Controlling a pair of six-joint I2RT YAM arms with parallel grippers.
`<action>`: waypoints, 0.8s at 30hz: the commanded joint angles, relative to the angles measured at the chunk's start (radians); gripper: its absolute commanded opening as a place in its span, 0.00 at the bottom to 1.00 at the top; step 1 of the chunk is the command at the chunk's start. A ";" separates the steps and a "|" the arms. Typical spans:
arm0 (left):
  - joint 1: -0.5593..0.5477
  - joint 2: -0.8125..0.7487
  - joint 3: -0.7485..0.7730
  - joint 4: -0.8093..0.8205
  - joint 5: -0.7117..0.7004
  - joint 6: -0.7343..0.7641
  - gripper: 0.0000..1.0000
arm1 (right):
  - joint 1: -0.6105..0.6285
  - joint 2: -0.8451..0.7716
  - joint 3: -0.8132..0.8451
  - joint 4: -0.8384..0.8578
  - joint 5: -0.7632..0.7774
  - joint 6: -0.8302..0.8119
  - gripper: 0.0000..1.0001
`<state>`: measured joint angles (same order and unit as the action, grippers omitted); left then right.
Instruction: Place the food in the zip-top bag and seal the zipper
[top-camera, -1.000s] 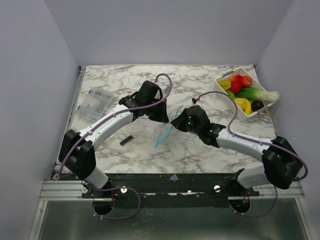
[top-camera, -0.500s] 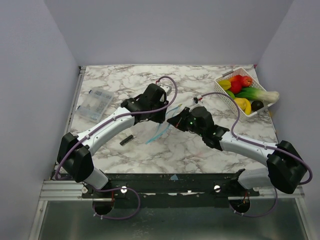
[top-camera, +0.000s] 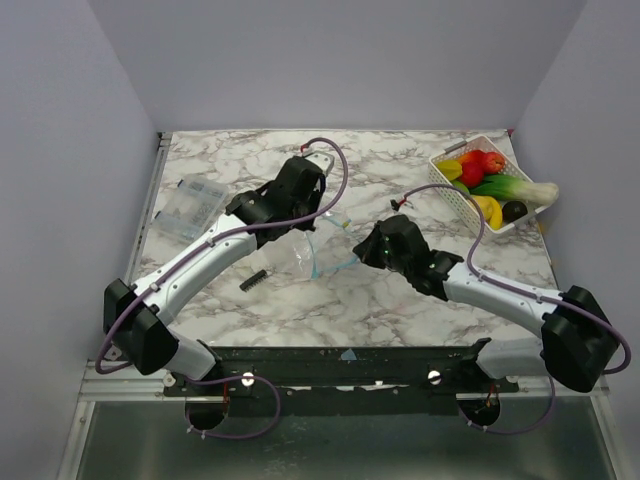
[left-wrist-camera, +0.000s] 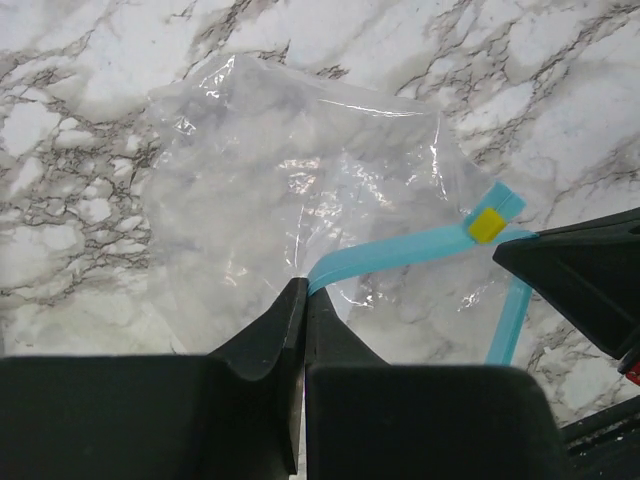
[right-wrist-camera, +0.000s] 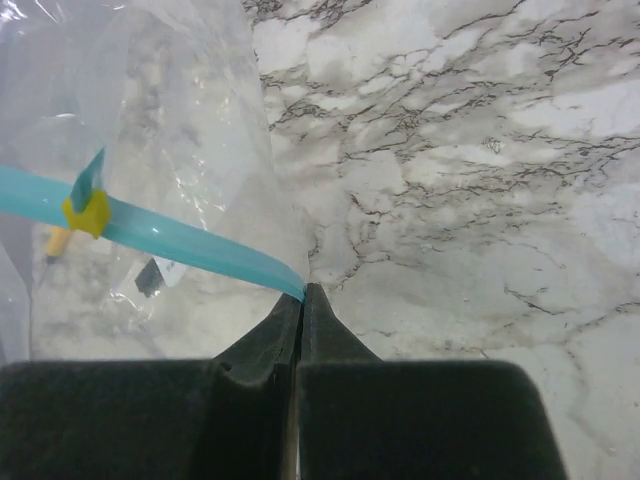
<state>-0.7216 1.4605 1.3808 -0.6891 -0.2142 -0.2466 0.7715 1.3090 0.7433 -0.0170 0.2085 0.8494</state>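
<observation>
Left gripper (left-wrist-camera: 303, 287) and right gripper (right-wrist-camera: 302, 293), clamped on the zipper (left-wrist-camera: 400, 252), have drawn apart, spreading the bag (left-wrist-camera: 270, 180); food (top-camera: 482, 166) not yet inside.

left arm (top-camera: 205, 252), right arm (top-camera: 500, 295): white link shells, bulky black joint housings | cables: one purple cable (top-camera: 343, 175) looped along the outside of each arm | left hand (left-wrist-camera: 303, 290), right hand (right-wrist-camera: 302, 292): matte black, two flat fingers tapering to thin tips

limp clear zip-top bag (left-wrist-camera: 280, 190), food (top-camera: 485, 172) in basket (top-camera: 451, 197)
</observation>
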 joint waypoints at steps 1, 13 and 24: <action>-0.003 -0.013 0.037 0.004 -0.055 0.021 0.00 | 0.001 -0.030 -0.025 -0.029 0.004 -0.067 0.00; -0.004 -0.014 -0.056 0.071 0.059 0.014 0.00 | 0.001 -0.055 0.060 -0.123 -0.025 -0.126 0.16; -0.004 0.038 -0.027 0.045 0.102 0.007 0.00 | 0.001 -0.131 0.100 -0.192 -0.099 -0.208 0.42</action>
<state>-0.7280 1.4895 1.3300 -0.6384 -0.1345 -0.2363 0.7723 1.2289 0.8204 -0.1612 0.1612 0.6846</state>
